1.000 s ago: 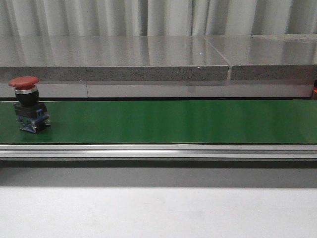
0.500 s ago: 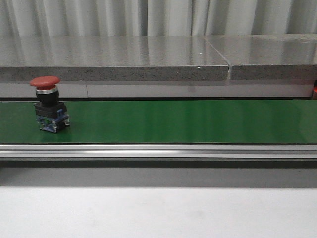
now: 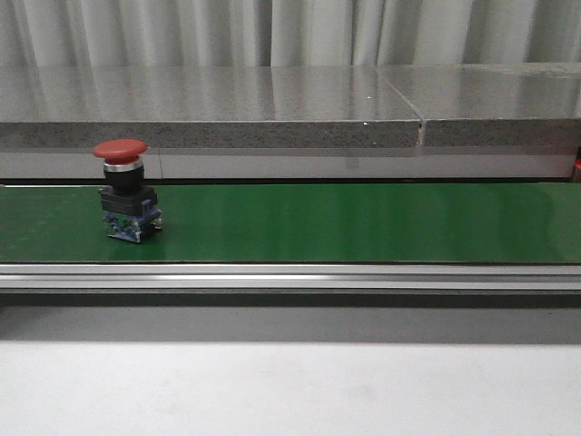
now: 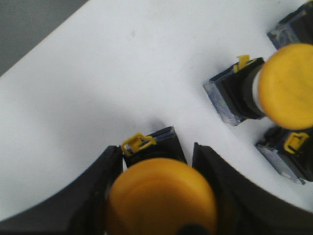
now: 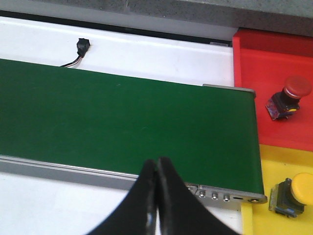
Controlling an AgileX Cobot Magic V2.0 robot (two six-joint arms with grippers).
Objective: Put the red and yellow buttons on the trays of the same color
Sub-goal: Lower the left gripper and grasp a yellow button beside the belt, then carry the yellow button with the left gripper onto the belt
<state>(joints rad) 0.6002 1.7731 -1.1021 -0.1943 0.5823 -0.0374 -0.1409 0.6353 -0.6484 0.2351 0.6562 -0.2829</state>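
The red button (image 3: 125, 191) stands upright on the green belt (image 3: 363, 222), toward its left end. Its tall body under a broad cap looks top-heavy, so a late or glancing grab could tip it. The right gripper (image 5: 156, 196) hangs over the belt's far end with fingers pressed together, empty. The left gripper (image 4: 159, 196) clamps a yellow button (image 4: 161, 200). The red tray (image 5: 274, 88) holds one red button, the yellow tray (image 5: 279, 166) one yellow
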